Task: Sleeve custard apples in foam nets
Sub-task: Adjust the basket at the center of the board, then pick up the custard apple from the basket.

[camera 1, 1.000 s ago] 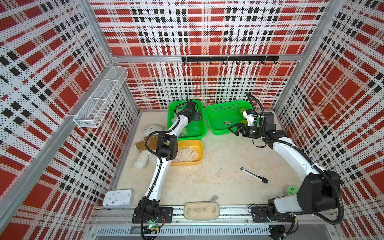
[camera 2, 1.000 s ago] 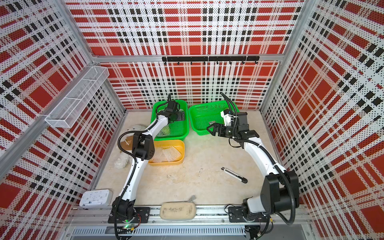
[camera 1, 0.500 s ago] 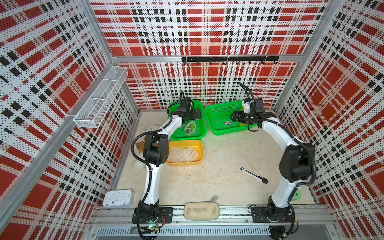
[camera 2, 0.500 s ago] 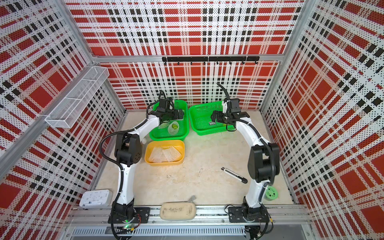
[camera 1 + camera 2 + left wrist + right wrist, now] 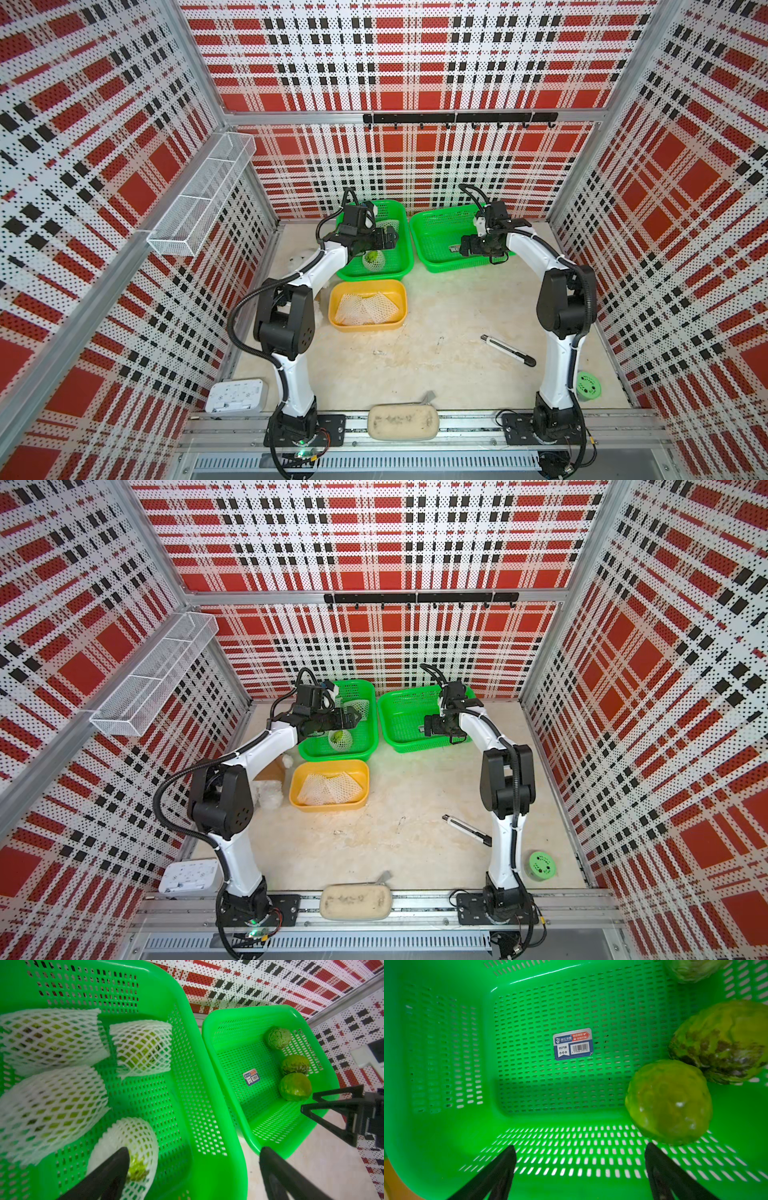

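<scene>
white foam mesh nets (image 5: pixel 365 309) lie in the near yellow plastic tray (image 5: pixel 332 308). beyond, the left gripper (image 5: pixel 194 1149), jaws spread and empty, hangs over netted fruits (image 5: pixel 143 1049) in a green slotted basket (image 5: pixel 187 1084); the right gripper (image 5: pixel 579 1150), also released, hovers seemingly clear of three bumpy yellow-green custard apples (image 5: pixel 668 1101).

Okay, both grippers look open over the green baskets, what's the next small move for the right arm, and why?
Probably shift the right gripper sideways over the nearest bare custard apple and lower around it. Its jaws stand open and empty above the green basket floor, and the fruit lies beside rather than between them.
</scene>
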Robot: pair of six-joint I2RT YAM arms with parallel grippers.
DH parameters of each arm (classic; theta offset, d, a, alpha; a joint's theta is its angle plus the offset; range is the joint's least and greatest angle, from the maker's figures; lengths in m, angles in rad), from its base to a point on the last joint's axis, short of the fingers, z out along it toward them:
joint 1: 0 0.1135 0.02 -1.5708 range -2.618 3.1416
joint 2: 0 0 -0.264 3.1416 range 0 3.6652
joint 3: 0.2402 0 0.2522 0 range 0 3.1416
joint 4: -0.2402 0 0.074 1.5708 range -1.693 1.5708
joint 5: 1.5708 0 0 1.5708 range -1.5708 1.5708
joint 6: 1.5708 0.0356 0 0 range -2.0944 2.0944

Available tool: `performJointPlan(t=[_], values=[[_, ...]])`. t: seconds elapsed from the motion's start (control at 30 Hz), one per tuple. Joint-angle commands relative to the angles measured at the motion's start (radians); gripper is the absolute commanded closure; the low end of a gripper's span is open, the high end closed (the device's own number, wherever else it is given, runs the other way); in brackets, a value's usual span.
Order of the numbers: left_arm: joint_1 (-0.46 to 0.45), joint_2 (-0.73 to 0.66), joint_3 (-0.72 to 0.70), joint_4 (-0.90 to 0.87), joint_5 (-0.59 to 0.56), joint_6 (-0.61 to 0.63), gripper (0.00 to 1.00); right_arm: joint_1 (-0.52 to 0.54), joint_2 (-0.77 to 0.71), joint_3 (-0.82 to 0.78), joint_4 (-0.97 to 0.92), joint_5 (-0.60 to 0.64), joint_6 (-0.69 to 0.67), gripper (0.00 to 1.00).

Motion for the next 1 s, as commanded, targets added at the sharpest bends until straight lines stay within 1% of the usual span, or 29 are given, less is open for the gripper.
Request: performJointPlan(t=[0.0, 0.13, 0.2, 0.27, 0.37, 0.4, 0.43, 0.5, 0.6, 0.63, 0.7, 0.83, 0.9, 0.97], values=[[-0.005, -0.124, -0.068, 0.020, 0.023, 0.013, 0.01, 0.020, -0.079, -0.102, -0.081, -0.002, -0.023, 0.03], [-0.012, -0.231, -0.164, 0.004, 0.019, 0.020, 0.01, 0.023, -0.171, -0.228, -0.067, -0.006, -0.022, 0.03], [-0.013, -0.277, -0.199, -0.009, 0.019, 0.020, 0.01, 0.024, -0.204, -0.249, -0.072, 0.004, -0.022, 0.03], [-0.015, -0.319, -0.228, -0.023, 0.027, 0.046, 0.01, 0.023, -0.229, -0.249, -0.059, 0.028, -0.022, 0.03], [-0.015, -0.373, -0.253, -0.046, 0.030, 0.059, 0.01, 0.023, -0.236, -0.195, -0.067, 0.077, -0.024, 0.02], [-0.015, -0.392, -0.263, -0.049, 0.031, 0.061, 0.01, 0.023, -0.234, -0.179, -0.072, 0.104, -0.021, 0.02], [-0.044, -0.411, -0.274, -0.053, 0.032, 0.065, 0.01, 0.021, -0.235, -0.165, -0.071, 0.142, -0.016, 0.02], [-0.055, -0.444, -0.296, -0.062, 0.030, 0.073, 0.01, 0.020, -0.233, -0.156, -0.064, 0.219, -0.008, 0.02], [-0.072, -0.485, -0.332, -0.073, 0.028, 0.078, 0.01, 0.004, -0.214, -0.144, -0.058, 0.325, -0.004, 0.01], [-0.079, -0.496, -0.342, -0.078, 0.031, 0.079, 0.01, -0.008, -0.200, -0.139, -0.053, 0.339, -0.010, 0.01], [-0.095, -0.510, -0.359, -0.089, 0.036, 0.084, 0.01, -0.028, -0.164, -0.111, -0.068, 0.359, -0.015, 0.01], [-0.126, -0.553, -0.403, -0.098, 0.026, 0.088, 0.01, -0.068, -0.084, -0.058, -0.075, 0.342, -0.023, 0.02], [-0.132, -0.572, -0.422, -0.097, 0.023, 0.089, 0.01, -0.080, -0.055, -0.048, -0.057, 0.339, -0.017, 0.06], [-0.139, -0.585, -0.437, -0.093, 0.021, 0.086, 0.01, -0.093, -0.030, -0.042, -0.034, 0.337, -0.003, 0.14]])
